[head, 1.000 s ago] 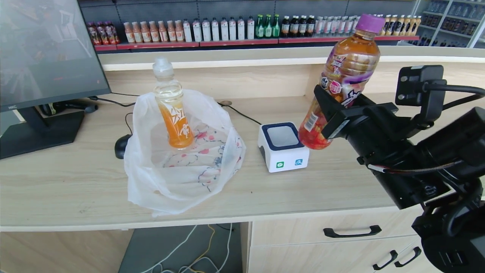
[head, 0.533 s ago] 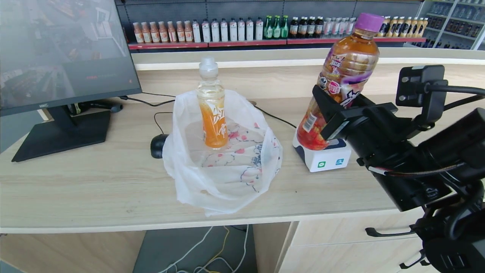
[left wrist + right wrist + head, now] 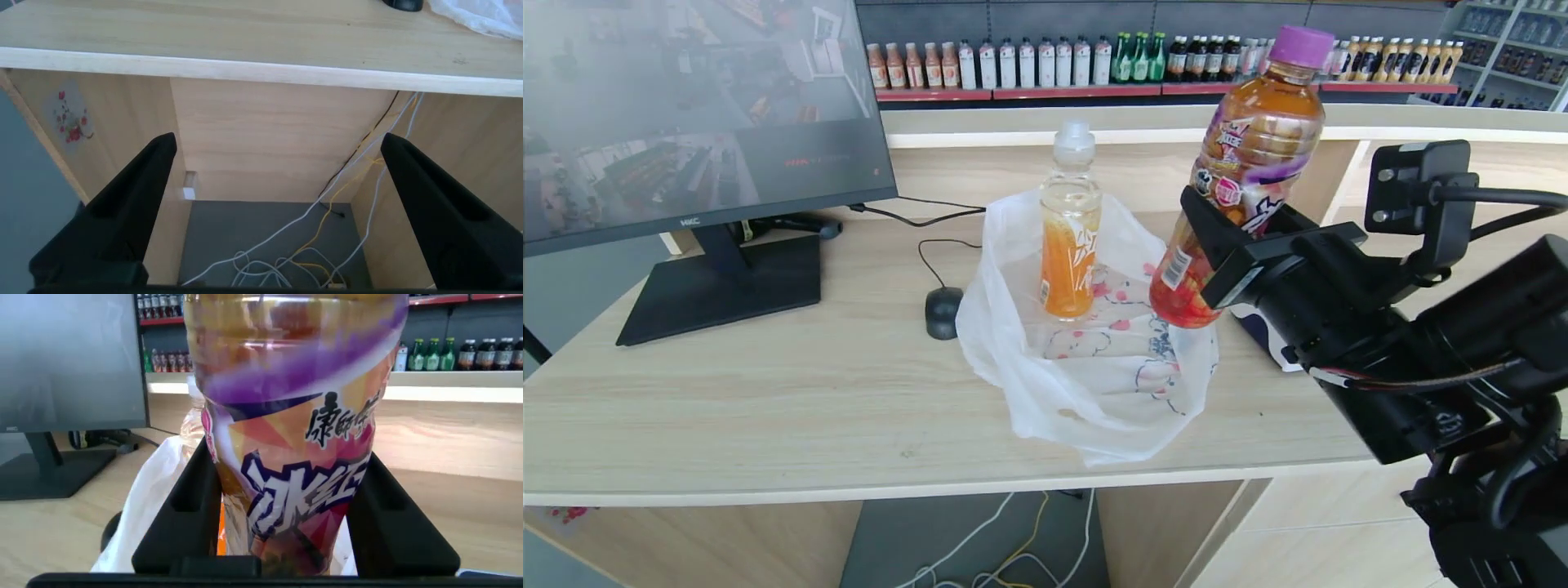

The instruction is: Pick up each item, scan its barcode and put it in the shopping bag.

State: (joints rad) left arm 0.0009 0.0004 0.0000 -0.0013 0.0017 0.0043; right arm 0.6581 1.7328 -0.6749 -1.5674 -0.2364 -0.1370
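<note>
My right gripper (image 3: 1223,245) is shut on a purple-capped tea bottle (image 3: 1250,171), held upright above the right rim of the white shopping bag (image 3: 1094,384). Up close in the right wrist view, the bottle (image 3: 294,457) sits between the black fingers (image 3: 184,506), with the bag (image 3: 155,506) behind it. An orange drink bottle (image 3: 1068,237) stands upright inside the bag. The white scanner (image 3: 1262,336) is mostly hidden behind my right gripper. My left gripper (image 3: 278,212) is open and holds nothing, low in front of the counter edge (image 3: 245,69).
A black mouse (image 3: 943,312) lies left of the bag and a monitor (image 3: 686,106) stands at the back left of the wooden counter (image 3: 768,408). Cables (image 3: 327,237) hang under the counter. Shelves of bottles (image 3: 1094,61) line the far wall.
The head camera has swung, so the whole scene slid right. Relative to the counter, my right gripper carried the purple-capped bottle from beside the scanner, over it, to the bag's right rim.
</note>
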